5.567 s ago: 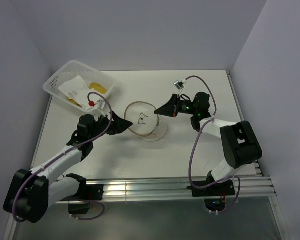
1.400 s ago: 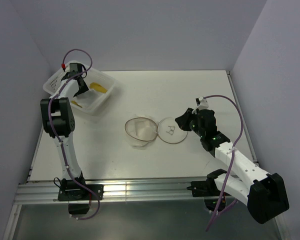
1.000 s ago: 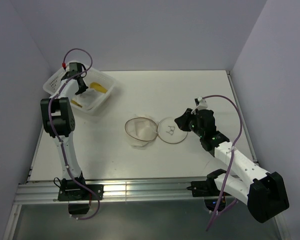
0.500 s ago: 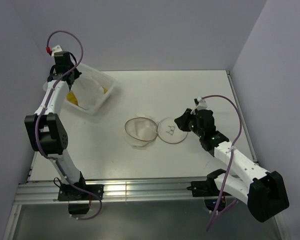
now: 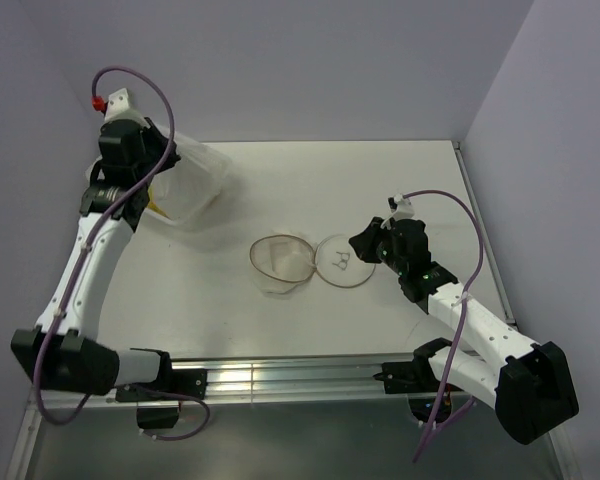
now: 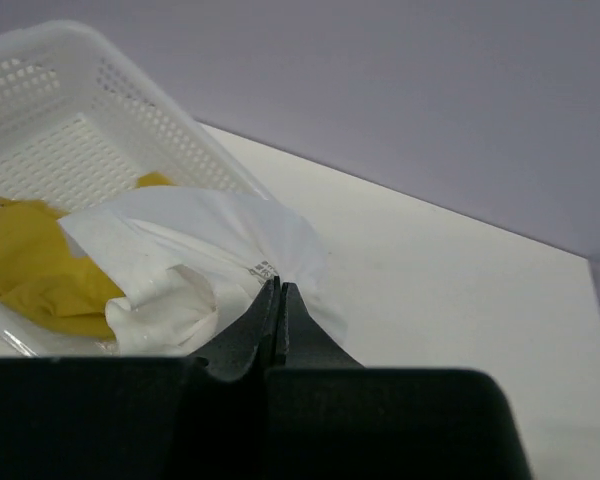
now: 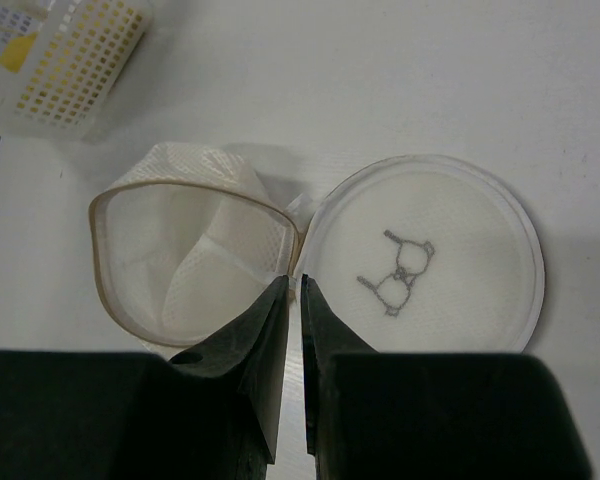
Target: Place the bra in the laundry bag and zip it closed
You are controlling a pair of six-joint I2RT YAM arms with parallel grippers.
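The laundry bag lies open mid-table, a white mesh drum with a tan hoop rim. Its round lid with the black mark is flopped flat to the right. My right gripper hovers well above the lid's right edge. Its jaws stand a narrow slit apart with nothing between them. At the back left, my left gripper is shut on a fold of the white bra near its label, holding it up over the basket. From above, the raised left gripper partly hides the bra.
A white perforated basket stands at the back left corner, with a yellow cloth lying in it under the white fabric. Its corner shows at the top left of the right wrist view. Grey walls close in the table.
My left arm has risen over the basket, pulling the white bra up with it. The right arm has shifted right and lower, and the bag's lid now lies open.
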